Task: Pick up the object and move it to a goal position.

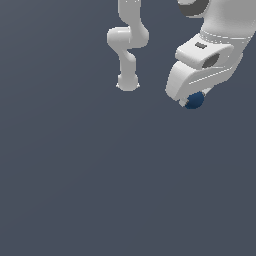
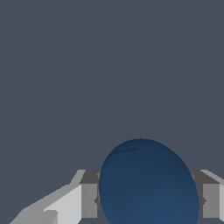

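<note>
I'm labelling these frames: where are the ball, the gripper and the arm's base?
ball (image 2: 148,183): wrist view, middle of its blue surface.
gripper (image 1: 192,102): exterior view, between its fingertips.
base (image 1: 127,82): exterior view, its foot.

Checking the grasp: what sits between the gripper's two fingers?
The dark blue ball fills the gap between the gripper's fingers, clearest in the wrist view.
</note>
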### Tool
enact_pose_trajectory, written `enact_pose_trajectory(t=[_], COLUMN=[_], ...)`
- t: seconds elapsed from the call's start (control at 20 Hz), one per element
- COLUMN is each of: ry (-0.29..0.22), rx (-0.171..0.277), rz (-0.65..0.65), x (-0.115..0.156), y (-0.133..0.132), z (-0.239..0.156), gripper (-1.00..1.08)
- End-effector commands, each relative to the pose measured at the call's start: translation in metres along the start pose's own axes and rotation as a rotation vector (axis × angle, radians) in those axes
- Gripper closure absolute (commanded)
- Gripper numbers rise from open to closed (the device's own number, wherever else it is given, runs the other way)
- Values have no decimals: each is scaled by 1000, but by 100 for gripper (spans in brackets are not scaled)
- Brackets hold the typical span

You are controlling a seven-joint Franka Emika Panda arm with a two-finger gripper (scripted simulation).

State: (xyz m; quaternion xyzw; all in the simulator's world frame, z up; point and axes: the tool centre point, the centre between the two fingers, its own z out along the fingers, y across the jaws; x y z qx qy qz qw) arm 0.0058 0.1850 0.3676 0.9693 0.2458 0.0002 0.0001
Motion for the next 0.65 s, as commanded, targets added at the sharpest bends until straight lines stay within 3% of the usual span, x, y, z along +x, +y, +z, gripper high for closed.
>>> enact_pose_trajectory(t=[0.0,0.6], ry=[0,0], rx=[0,0], rz=[1,1], x=[5,15], y=[-6,-16], z=[-13,-34], gripper=[108,108])
